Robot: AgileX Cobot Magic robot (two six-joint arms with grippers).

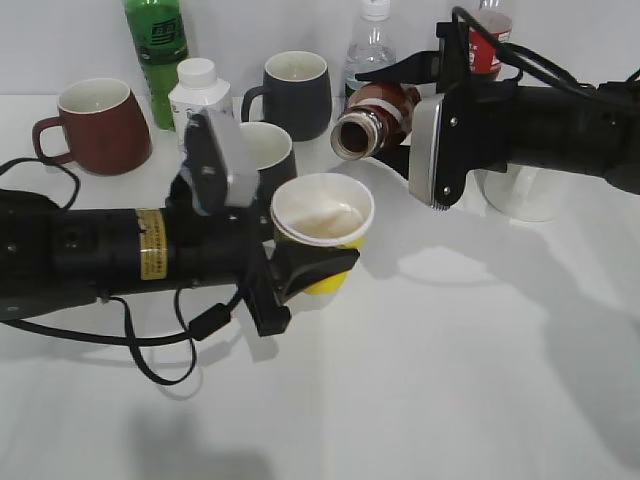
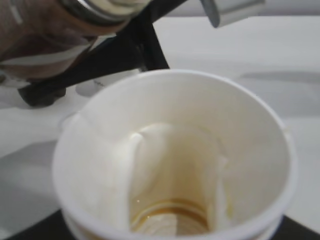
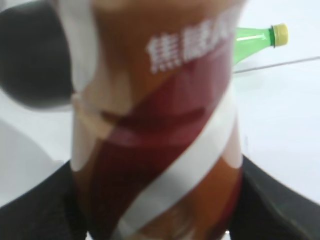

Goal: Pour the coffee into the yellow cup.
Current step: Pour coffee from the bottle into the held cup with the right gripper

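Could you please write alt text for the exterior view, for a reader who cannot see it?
The right gripper tips the open coffee bottle on its side, mouth above the yellow cup, which the left gripper holds. Mugs and bottles stand behind.

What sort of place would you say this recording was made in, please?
Probably a lab test bench rather than a kitchen: a bare white table against a plain wall, two robot arms, and an assortment of drink props such as a green bottle and a brown-red mug.
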